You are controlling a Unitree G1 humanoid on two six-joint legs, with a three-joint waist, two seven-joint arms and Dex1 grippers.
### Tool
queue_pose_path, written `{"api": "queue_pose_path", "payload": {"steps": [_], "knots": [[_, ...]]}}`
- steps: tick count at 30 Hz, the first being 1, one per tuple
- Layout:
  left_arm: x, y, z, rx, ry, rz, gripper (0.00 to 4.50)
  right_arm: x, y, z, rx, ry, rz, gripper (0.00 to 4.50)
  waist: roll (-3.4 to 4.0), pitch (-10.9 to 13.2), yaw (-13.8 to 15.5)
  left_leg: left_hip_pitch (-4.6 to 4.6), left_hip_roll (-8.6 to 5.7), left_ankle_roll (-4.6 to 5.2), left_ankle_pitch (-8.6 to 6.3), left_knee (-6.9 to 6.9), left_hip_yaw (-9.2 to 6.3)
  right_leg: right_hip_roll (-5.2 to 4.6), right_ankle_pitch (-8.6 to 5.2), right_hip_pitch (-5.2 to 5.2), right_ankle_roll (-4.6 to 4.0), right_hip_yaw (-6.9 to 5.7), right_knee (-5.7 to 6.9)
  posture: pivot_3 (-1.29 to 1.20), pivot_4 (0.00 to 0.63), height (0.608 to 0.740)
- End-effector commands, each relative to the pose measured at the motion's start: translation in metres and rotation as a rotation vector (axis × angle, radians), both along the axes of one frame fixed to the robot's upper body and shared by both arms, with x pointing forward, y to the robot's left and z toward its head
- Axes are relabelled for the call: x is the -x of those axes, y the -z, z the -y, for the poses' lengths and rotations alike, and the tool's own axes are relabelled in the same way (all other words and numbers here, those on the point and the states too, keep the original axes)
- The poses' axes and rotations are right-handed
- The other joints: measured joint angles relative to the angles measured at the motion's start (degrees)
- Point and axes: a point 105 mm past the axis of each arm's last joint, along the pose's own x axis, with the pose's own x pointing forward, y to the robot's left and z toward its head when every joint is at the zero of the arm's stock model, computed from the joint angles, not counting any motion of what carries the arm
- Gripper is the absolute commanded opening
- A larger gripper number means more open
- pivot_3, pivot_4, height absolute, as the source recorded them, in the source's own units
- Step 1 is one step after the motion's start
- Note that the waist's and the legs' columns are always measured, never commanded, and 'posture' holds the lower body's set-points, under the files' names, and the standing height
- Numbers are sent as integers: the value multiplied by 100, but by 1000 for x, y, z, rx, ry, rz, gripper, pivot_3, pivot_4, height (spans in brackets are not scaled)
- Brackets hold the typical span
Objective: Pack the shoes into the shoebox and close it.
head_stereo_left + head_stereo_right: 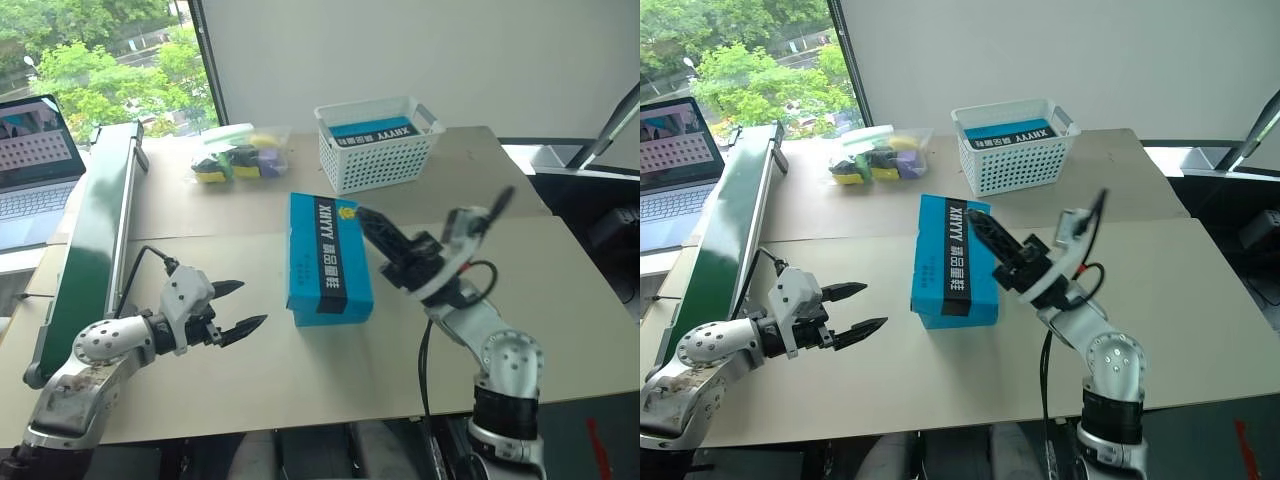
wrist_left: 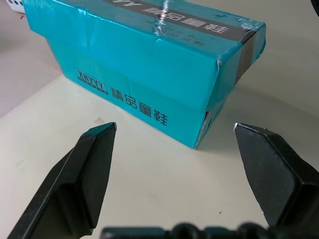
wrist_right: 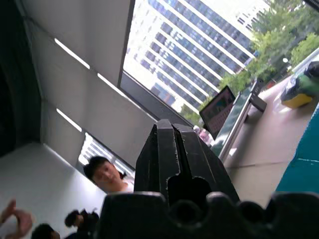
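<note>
Beige table (image 1: 200, 330) by a window: at its left edge a laptop (image 1: 35, 160), then the left gripper (image 1: 240, 306), fingers spread and empty, just left of the shoebox (image 1: 328, 262). That blue box lies lid-down-shut mid-table, a white basket (image 1: 378, 145) beyond it. Over its right side the right gripper (image 1: 364, 217) is raised, fingers pressed together, holding nothing
</note>
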Motion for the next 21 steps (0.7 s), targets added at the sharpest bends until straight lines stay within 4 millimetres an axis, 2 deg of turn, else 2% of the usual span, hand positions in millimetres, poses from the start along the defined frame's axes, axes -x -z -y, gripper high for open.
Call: {"api": "queue_pose_path", "payload": {"steps": [1,3,5,8,9,10,11,13,15,18,21], "knots": [[4,-9,2,7,-8,41,4029,-39,0,-34,325,116,134,25,0,0,-1,-1,0,0,0,0,2,0,2,-5,-3,2,2,0,150,738],[5,-9,3,9,-14,42,4029,-58,0,-44,364,155,153,25,0,0,34,-1,0,0,0,0,-4,6,8,-3,-14,-2,3,0,150,738],[6,-8,3,14,-21,43,4029,-74,20,-54,513,180,200,25,0,0,54,-5,-1,0,0,-4,-5,6,22,-7,-38,-4,1,0,150,738],[7,-8,4,16,-28,43,4029,-91,54,-60,671,174,154,25,-2,0,105,-17,-10,-3,-2,-3,-9,-8,21,-6,-36,-13,-7,0,150,738],[7,-8,4,18,-32,43,4029,-93,71,-61,743,155,135,25,-4,1,119,-21,-15,-4,-3,-2,-8,-16,21,-6,-34,-14,-7,0,150,738],[7,-8,4,20,-36,44,4029,-94,85,-61,805,137,125,25,-4,2,122,-24,-19,-4,-3,0,-9,-22,22,-7,-32,-14,-7,0,150,738],[8,-8,3,24,-50,47,4029,-94,107,-58,887,108,81,25,-4,1,117,-25,-19,-4,-3,2,-8,-24,24,-8,-30,-13,-7,0,150,738],[8,-9,1,35,-77,50,4029,-93,128,-53,972,81,63,25,-7,-3,101,-8,-19,-4,-3,5,-7,-25,25,5,-29,-13,-3,0,150,738],[7,-9,0,40,-99,55,4029,-94,133,-51,993,73,59,25,-8,-6,99,16,-16,-4,-3,5,-9,-21,26,26,-33,-15,1,0,150,738],[4,-9,-3,50,-154,51,4029,-96,131,-53,958,79,28,25,-8,-8,99,61,-13,-4,-3,4,-8,-17,24,66,-35,-15,6,0,150,738],[1,-14,-3,85,-171,74,4029,-102,110,-55,902,120,68,25,-8,-8,90,106,-13,-5,-3,-2,-9,-16,-1,116,-3,-16,-5,0,150,738]]}}
